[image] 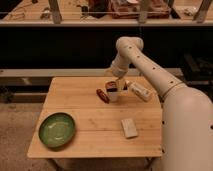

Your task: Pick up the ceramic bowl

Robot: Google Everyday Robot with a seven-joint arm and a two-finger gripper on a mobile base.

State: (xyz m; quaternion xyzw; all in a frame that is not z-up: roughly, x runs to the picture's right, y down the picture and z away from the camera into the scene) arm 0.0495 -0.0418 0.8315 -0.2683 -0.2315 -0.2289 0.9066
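Observation:
The ceramic bowl (57,130) is a wide, shallow green bowl with a darker rim. It sits on the wooden table (90,112) near the front left corner. My gripper (114,94) hangs from the white arm (150,70) over the far middle of the table, well to the right of and behind the bowl. It is right above a small dark and white object (112,90).
A reddish-brown oblong object (102,95) lies just left of the gripper. A white bottle (139,91) lies on its side to the right. A small pale rectangular block (129,127) lies at the front right. A dark shelf and railing stand behind the table.

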